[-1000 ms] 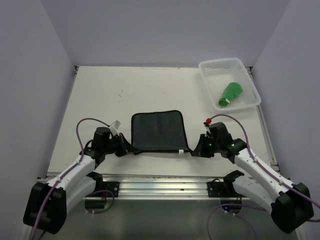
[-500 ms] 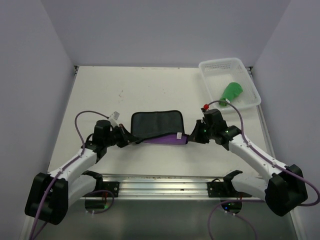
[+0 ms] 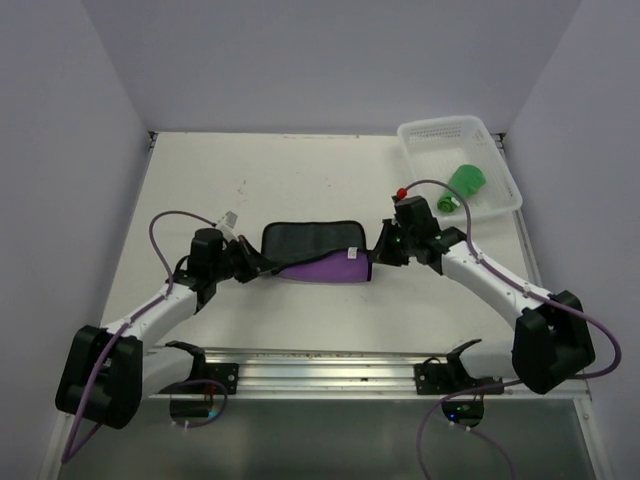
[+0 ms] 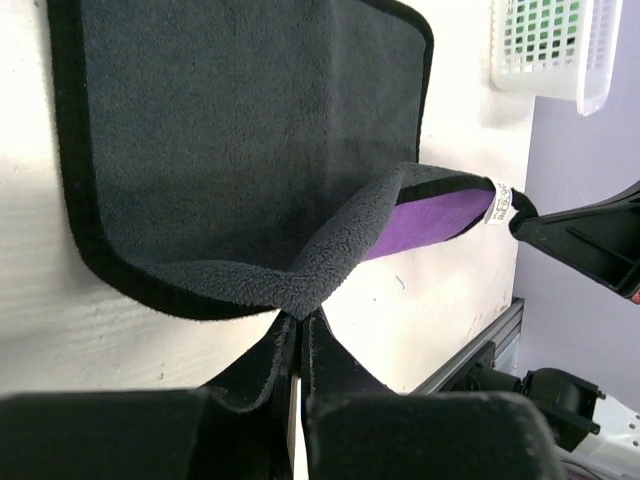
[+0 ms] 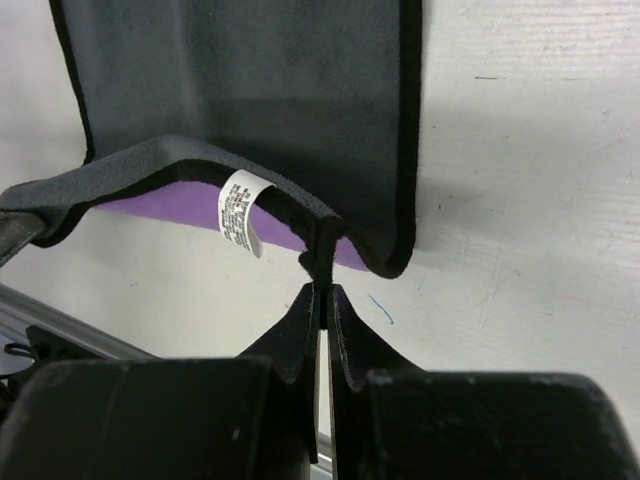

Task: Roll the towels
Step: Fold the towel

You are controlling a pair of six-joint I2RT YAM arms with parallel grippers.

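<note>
We see the purple towel [image 3: 312, 243] lying black side up in the middle of the table [image 3: 300, 180], its near edge lifted so purple shows. Our left gripper [image 4: 298, 322] is clamped on its near left corner, our right gripper [image 5: 322, 292] on its near right corner. The green towel [image 3: 464, 181] sits in the basket [image 3: 432, 128], far right.

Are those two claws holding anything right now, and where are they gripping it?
Both hold the purple towel: the left gripper pinches its near left corner, the right gripper its near right corner, with that edge raised.
</note>
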